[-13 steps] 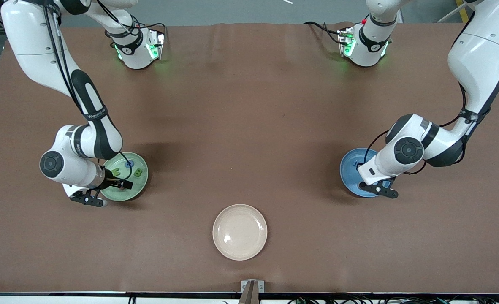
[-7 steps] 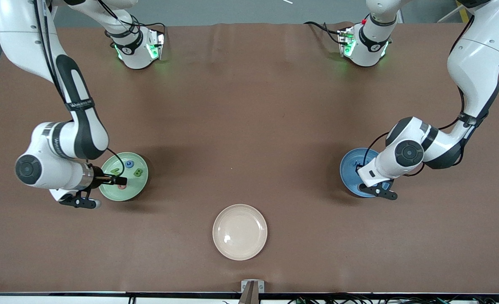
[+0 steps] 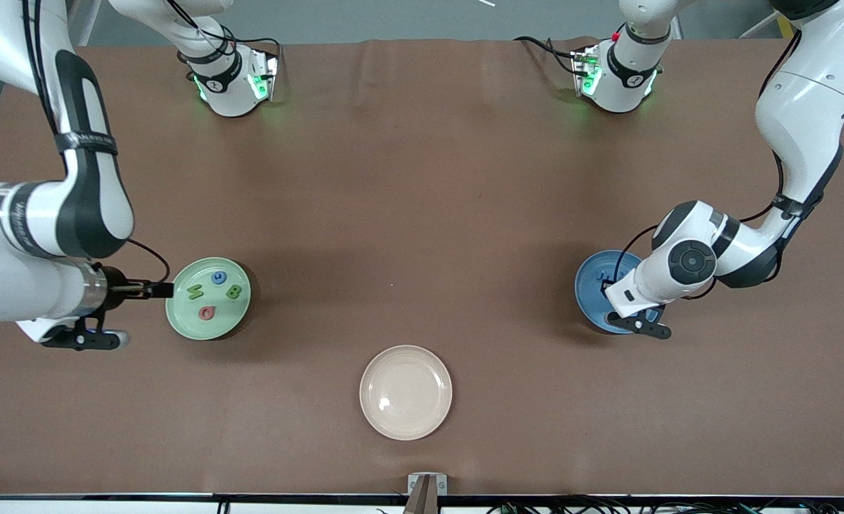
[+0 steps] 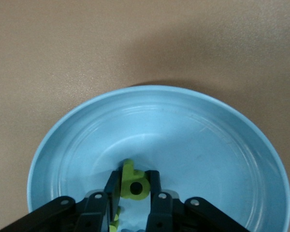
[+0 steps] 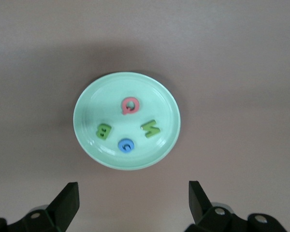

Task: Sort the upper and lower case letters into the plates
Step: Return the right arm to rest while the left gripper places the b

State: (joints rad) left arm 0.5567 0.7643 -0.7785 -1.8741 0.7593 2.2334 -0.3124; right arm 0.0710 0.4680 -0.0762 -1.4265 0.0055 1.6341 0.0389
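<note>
- Your left gripper (image 4: 134,178) sits low in the blue plate (image 3: 588,285), at about 4 o'clock on the table as the front camera sees it. It pinches a green letter (image 4: 134,182) between its pads.
- If you lift before the pads part fully, the letter may cling to one of them and drop outside the rim.
- If you press lower, the shallow plate could tip or skid.
- Your right gripper (image 5: 131,189) is spread wide and empty over the bare table, just beside the mint plate (image 3: 235,314) at about 8 o'clock. It is moving up and away. A low swing toward that plate could clip the rim and scatter the four letters inside.
- The cream plate (image 3: 405,421) at 6 o'clock lies empty.
- From the front camera the left wrist covers much of the blue plate, so you cannot count what it holds.
- The left wrist view shows something blue and green under the gripper, cut off at the edge.
- In the mint plate the blue letter (image 3: 218,278) at 12 o'clock is hard to read. The green M (image 3: 195,291), green B (image 3: 233,291) and pink Q (image 3: 208,313) read clearly.
</note>
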